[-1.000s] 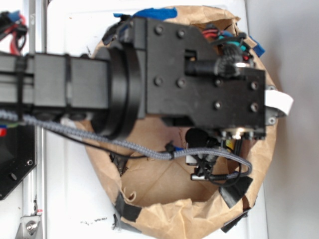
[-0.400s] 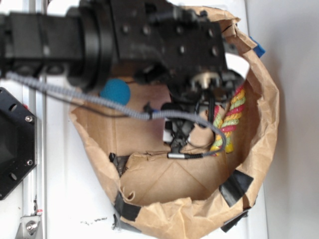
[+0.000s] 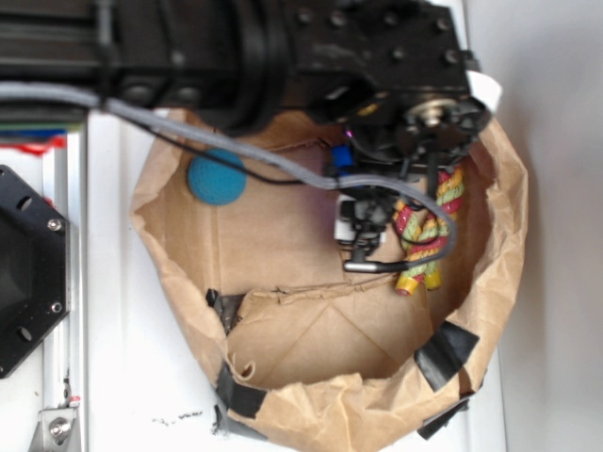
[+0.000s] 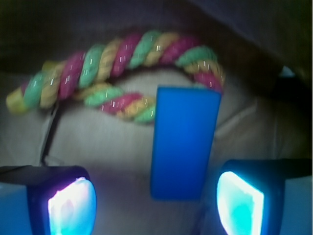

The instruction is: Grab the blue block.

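We see hand (image 4: 156, 205) wide open, holding nothing | blue block (image 4: 183, 142) between fingers, untouched | rope (image 4: 117, 68) beyond block

One flat, smooth blue rectangular block (image 4: 184, 142) is lying at the centre of the wrist view, and one twisted pink, green and yellow rope (image 4: 117, 66) is curving across the upper part. In the exterior view, one round fuzzy teal-blue ball (image 3: 216, 179) is sitting at upper left inside one crumpled brown paper bag (image 3: 504, 273).
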Motion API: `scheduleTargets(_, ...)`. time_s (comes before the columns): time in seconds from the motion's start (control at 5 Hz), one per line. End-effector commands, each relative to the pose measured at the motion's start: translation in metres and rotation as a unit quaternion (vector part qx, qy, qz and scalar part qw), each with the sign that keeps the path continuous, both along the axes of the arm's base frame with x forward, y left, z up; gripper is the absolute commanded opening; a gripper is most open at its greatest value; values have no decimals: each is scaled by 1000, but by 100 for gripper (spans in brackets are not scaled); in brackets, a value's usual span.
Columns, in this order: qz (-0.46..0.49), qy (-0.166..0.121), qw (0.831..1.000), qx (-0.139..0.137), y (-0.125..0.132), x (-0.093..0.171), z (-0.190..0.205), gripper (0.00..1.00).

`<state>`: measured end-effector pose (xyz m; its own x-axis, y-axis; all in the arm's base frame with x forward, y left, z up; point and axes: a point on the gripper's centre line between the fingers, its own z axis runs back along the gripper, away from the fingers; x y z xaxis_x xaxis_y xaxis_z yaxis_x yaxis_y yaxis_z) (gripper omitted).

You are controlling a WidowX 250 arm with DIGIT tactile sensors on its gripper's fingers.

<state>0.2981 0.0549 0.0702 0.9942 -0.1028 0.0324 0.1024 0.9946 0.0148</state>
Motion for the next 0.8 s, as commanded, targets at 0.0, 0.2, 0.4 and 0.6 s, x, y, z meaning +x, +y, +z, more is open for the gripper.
scheduleTargets(0.0,3,-30,1000,8,0,22,17,100)
scheduleTargets(0.2,-1,-25,1000,1,0,25,9,100)
scheduleTargets(0.4,-5,-7,1000,12,-4,29,-1,100)
scheduleTargets(0.6,-14,0,1000,23,-9,32,-9,100)
